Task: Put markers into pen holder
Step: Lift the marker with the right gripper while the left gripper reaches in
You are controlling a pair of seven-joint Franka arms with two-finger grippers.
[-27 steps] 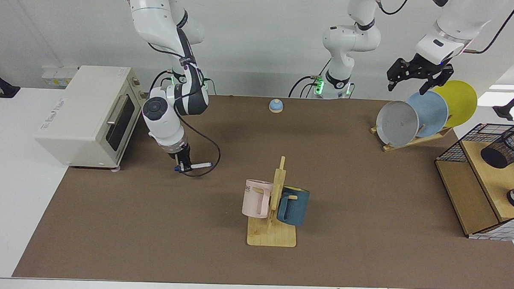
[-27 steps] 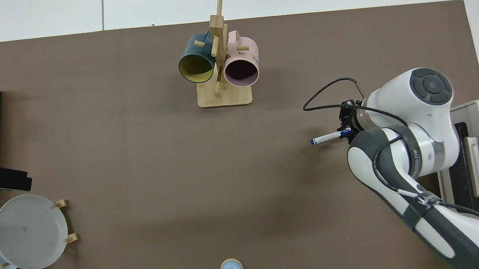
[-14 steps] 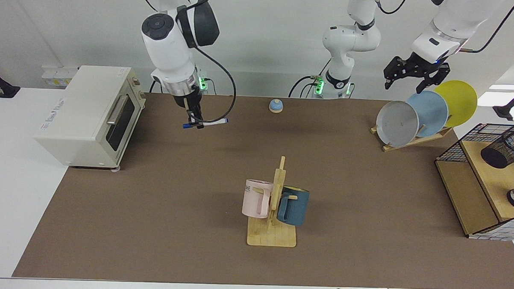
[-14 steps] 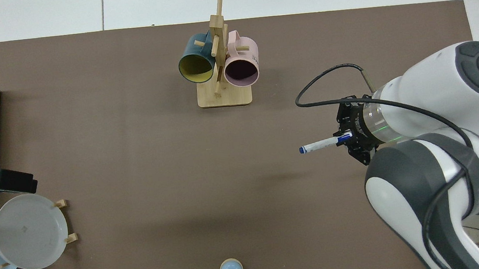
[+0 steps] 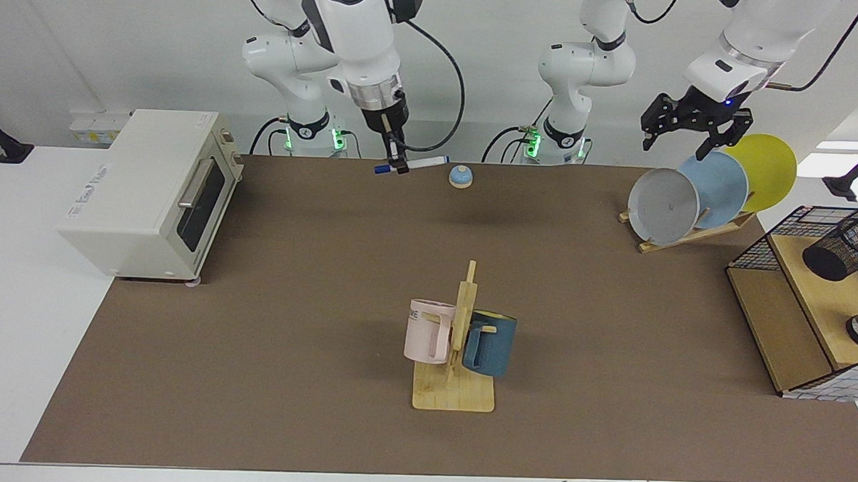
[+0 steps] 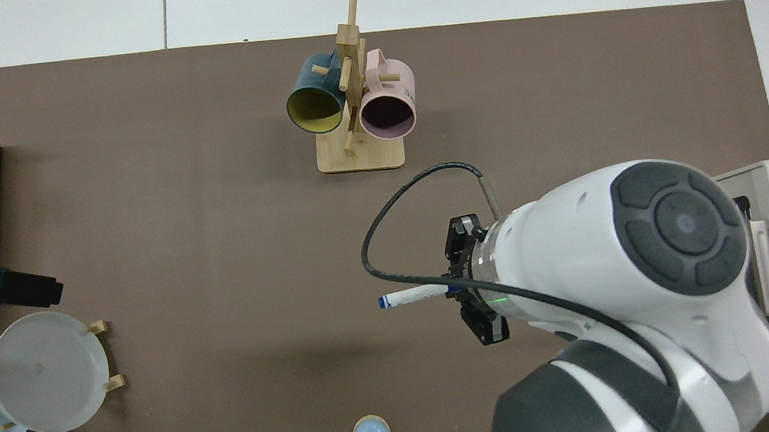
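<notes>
We see the brown surface (image 5: 288,379) first, with a white oven (image 5: 145,192) at one end and a wire basket frame with wooden shelves (image 5: 790,311) at the far end. On that frame's upper shelf stands the pen holder (image 5: 843,248), a black mesh cup set upright. Between them stand a plate rack (image 5: 702,197), a wooden stand with two mugs (image 5: 457,342) and a small bell (image 5: 460,176). Our right arm carries the right tool (image 5: 397,161) high above the surface near the bell, its two fingers closed on the marker (image 5: 412,163) close to the capped end, so the white barrel sticks out level to one side; the top view shows the same marker (image 6: 412,296) pointing away from the wrist. Our left arm waits with the left tool (image 5: 693,125) open and empty above the plates. We judge the step in hand to be the carry: the marker is lifted but well apart from the holder. The next move calls for a handover of the marker to the left tool, and, since the cup stands upright, lining the marker up with its mouth.
</notes>
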